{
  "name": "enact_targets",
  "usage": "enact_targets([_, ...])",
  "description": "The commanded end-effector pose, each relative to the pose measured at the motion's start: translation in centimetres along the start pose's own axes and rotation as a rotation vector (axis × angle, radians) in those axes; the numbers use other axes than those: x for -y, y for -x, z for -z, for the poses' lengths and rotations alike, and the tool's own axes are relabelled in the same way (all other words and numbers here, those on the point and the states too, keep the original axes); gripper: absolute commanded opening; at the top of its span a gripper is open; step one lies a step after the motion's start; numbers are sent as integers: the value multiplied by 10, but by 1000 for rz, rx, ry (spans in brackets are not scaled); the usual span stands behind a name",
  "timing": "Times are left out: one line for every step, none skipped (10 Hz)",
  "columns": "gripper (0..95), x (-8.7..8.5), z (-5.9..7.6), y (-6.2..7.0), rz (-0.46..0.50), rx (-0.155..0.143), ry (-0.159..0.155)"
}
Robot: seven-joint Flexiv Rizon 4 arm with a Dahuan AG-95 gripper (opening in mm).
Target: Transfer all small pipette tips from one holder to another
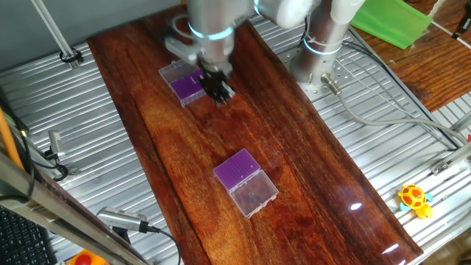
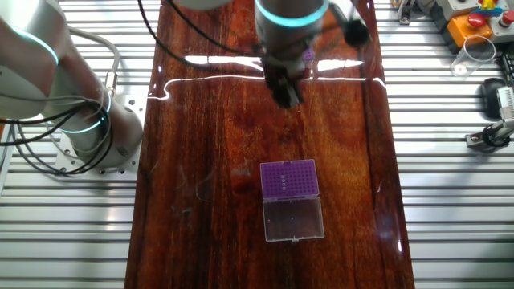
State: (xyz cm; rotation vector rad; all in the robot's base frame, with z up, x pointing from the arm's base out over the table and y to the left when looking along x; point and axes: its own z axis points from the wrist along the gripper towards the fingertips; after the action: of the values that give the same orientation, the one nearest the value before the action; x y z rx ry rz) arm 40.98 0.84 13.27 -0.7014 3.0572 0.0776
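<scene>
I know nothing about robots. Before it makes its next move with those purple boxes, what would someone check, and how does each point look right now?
1. Gripper is at a holder: ok, it sits at the far holder, at its edge.
2. Other holder is open and reachable: ok, its clear lid lies flat beside the purple insert.
3. Pipette tips present: a few dark specks show on the near insert; cannot tell how many.
4. Gripper holds a tip: cannot tell, the tips are too small to see.
5. Finger opening: cannot tell, blurred in both views.
6. Board between the holders is free of obstacles: ok.
</scene>
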Motion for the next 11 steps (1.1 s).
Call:
enact_targets([0, 27, 1, 0, 186, -20, 38])
enact_targets([0, 27, 1, 0, 143, -18, 39])
enact_targets([0, 27, 1, 0, 84, -15, 42])
enact_targets([0, 27, 1, 0, 40, -16, 38])
enact_targets([0, 27, 1, 0, 7, -13, 36])
enact_targets([0, 27, 1, 0, -3, -10, 33])
enact_targets([0, 27, 1, 0, 2, -15, 32])
enact_targets([0, 27, 1, 0, 3, -17, 30])
enact_targets([0, 32, 1, -2, 11, -20, 23])
enact_targets([0, 45, 1, -5, 42, -19, 23])
enact_targets([0, 63, 0, -7, 78, -20, 24])
